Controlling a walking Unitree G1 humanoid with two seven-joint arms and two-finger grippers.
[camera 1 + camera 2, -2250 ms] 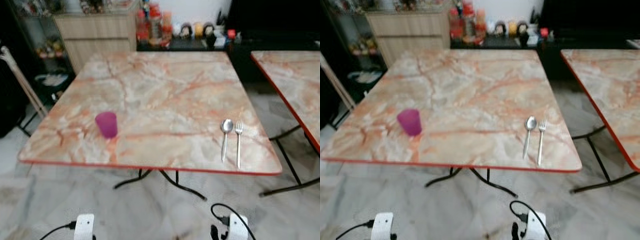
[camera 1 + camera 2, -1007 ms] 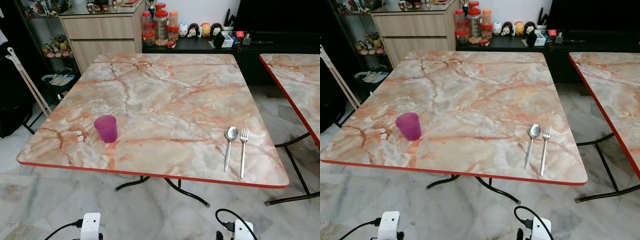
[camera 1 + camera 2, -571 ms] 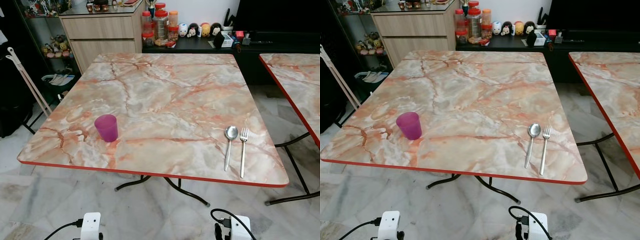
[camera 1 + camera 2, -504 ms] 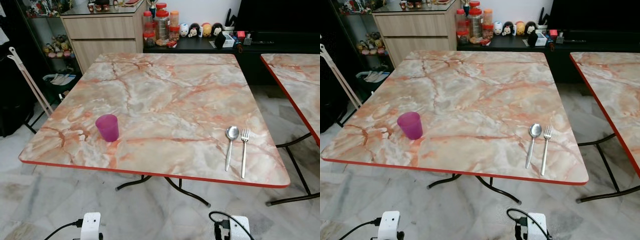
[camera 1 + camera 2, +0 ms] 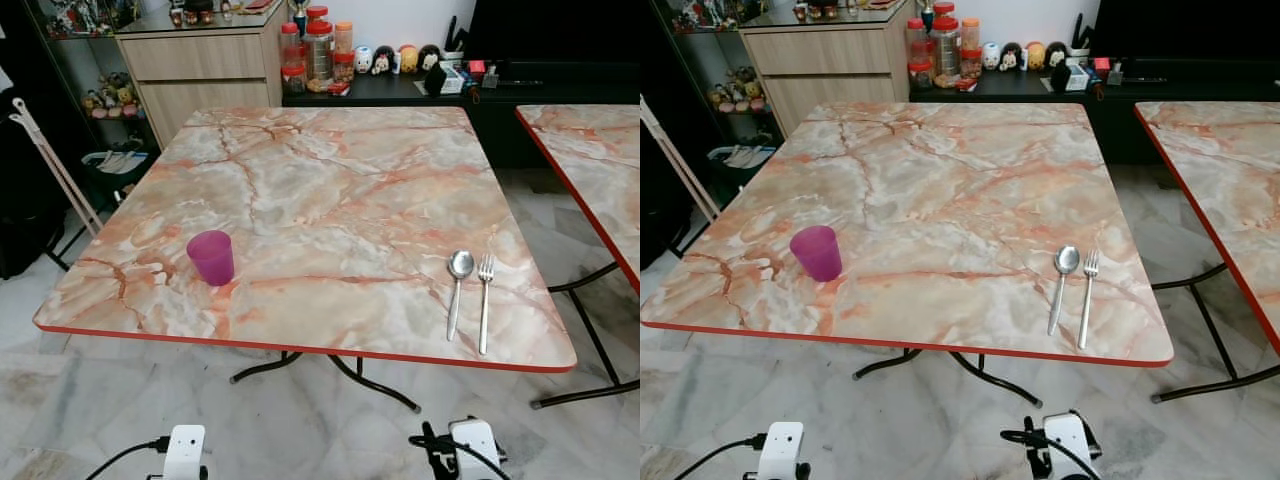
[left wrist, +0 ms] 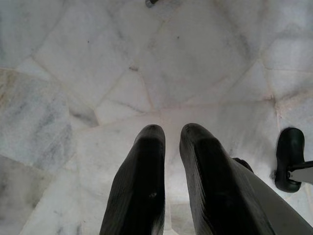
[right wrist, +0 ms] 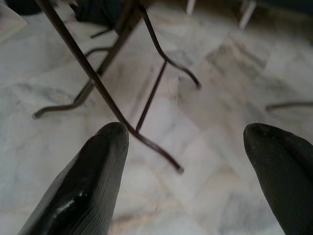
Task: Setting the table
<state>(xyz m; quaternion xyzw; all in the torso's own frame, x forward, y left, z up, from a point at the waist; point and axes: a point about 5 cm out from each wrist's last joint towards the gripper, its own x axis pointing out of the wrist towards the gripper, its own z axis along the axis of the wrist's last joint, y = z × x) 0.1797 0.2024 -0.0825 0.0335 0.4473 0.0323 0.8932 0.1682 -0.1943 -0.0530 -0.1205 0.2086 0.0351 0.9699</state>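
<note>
Spoon (image 5: 457, 286) and fork (image 5: 484, 300) far above fingers (image 7: 88, 186)

We see a purple cup (image 5: 211, 257) upright near the tabletop's (image 5: 330, 180) left front — a spoon (image 5: 457, 287) and fork (image 5: 484, 298) lie side by side at right front.

On the table (image 5: 330, 190), cup (image 5: 211, 257) left; spoon (image 5: 457, 287) beside fork (image 5: 484, 296) right.

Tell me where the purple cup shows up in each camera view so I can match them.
Left eye view: purple cup near the table's front left corner.
Right eye view: same cup, a bit further left in the picture.
Wrist views: floor and table legs, no cup.
Shared landmark: the spoon and fork near the front right corner.
</note>
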